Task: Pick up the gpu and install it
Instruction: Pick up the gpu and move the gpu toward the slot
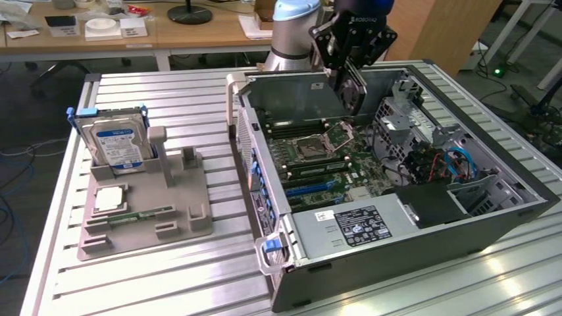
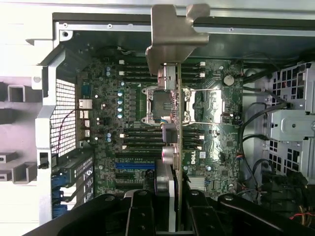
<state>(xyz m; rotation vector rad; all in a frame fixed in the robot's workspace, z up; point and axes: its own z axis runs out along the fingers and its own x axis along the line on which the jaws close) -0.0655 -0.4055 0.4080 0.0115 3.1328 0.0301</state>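
Grip: gripper (image 1: 349, 64) has its jaws closed narrow on the gpu (image 1: 355, 92), pinching the card by its upper edge. The card hangs on edge in the upper centre of the exterior view, inside the open computer case (image 1: 378, 270). It is above the motherboard (image 1: 360, 158) and apart from it.

Wrist camera: gpu (image 2: 179, 123) appears edge-on between the gripper (image 2: 170, 209) fingers. Its silver bracket (image 2: 172, 34) points toward a case wall, and the green board crosses over the CPU socket (image 2: 162, 105). Blue slots (image 2: 135, 166) lie just beside the card's line. As far as I can judge, they run across it, not along it.

Step in hand, my reading: card is being carried over the board for seating.

Notes for doing it well:
- Hold the card upright, with no tilt.
- Bring its lower edge parallel to a blue slot, bracket facing the rear panel on the case's side at the exterior view's left.
- Approach square and slowly.
- Mind the cables (image 1: 452, 164) at the exterior view's right.

Risk: a thin card pinched at one edge may pivot in the grip.
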